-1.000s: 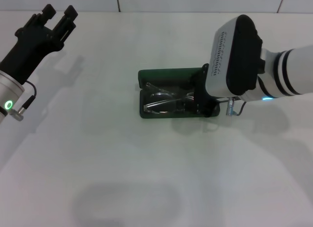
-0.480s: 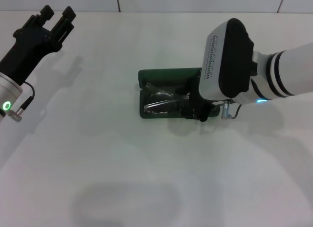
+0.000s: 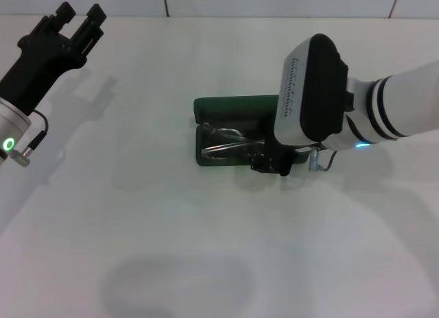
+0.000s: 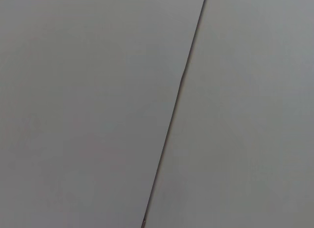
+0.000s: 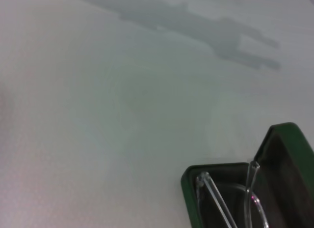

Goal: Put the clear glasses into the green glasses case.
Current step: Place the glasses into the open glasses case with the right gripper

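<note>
Clear glasses (image 3: 225, 144) lay inside the open green glasses case (image 3: 233, 107), which sat near the middle of the white surface (image 3: 171, 236) with its lid standing up along the far side. From my seat, the head view had the right gripper (image 3: 273, 164) low over the right end of the case, its dark fingers down at the case's near right corner; I could not tell whether they were parted or closed, or whether they touched the glasses (the wrist housing covered most of them). My right wrist view caught one corner of the case, with the transparent temple arms resting on its dark lining. The left gripper (image 3: 77, 17) was raised at the far left, well apart from the case, its fingers spread with nothing between them.
</note>
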Controlling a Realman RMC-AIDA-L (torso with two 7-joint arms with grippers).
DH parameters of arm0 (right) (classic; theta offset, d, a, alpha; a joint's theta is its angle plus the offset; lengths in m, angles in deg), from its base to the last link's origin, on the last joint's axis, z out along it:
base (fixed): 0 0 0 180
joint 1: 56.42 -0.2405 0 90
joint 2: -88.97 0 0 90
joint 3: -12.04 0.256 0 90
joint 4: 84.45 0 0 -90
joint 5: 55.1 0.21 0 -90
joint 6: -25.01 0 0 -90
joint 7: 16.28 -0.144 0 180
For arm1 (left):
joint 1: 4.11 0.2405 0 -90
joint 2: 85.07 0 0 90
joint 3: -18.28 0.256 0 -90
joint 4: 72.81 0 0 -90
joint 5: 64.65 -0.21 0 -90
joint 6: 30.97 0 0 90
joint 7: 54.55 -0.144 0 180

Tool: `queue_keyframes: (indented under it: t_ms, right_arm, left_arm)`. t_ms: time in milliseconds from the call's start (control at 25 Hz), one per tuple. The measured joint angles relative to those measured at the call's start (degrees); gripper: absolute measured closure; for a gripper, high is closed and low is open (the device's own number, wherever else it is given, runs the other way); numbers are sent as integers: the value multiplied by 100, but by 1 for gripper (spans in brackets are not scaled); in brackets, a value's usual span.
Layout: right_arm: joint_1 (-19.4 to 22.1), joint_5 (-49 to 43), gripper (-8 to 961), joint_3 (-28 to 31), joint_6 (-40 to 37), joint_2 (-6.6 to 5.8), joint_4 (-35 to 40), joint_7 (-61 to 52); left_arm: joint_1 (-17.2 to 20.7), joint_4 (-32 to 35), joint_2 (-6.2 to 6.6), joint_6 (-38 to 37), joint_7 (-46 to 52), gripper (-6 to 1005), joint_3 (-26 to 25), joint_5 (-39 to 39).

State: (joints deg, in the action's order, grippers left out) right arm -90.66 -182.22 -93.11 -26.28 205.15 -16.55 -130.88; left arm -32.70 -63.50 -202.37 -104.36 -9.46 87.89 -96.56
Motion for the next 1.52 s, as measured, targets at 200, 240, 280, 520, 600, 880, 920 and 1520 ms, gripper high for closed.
queue_keyframes:
  t_ms: [200, 240, 280, 520, 600, 880, 920, 1520]
  right_arm:
    - [-77, 62, 549, -37, 10, 0, -94, 0]
    - [-58, 63, 549, -33, 11, 0, -56, 0]
    - [-43, 64, 549, -26, 11, 0, -22, 0]
    - [137, 37, 548, 53, 14, -13, 277, 0]
    - [203, 10, 548, 67, 12, -18, 365, 0]
    - [260, -19, 548, 113, -99, -26, 424, 0]
    - [245, -25, 548, 104, -102, -26, 396, 0]
    - [-128, -27, 548, -5, -70, 1, -99, 0]
  left_arm:
    - [6, 1, -3, 0, 0, 353, 0, 0]
    - [10, 1, -4, 0, 0, 353, 0, 0]
    - [14, 1, -4, 0, 0, 353, 0, 0]
    - [50, 1, -1, 0, 0, 353, 0, 0]
    - [51, 1, 3, 0, 0, 353, 0, 0]
    - [27, 1, 6, -1, 6, 354, 0, 0]
    - [23, 1, 6, -1, 7, 354, 0, 0]
    - [-6, 9, 6, 1, 17, 354, 0, 0]
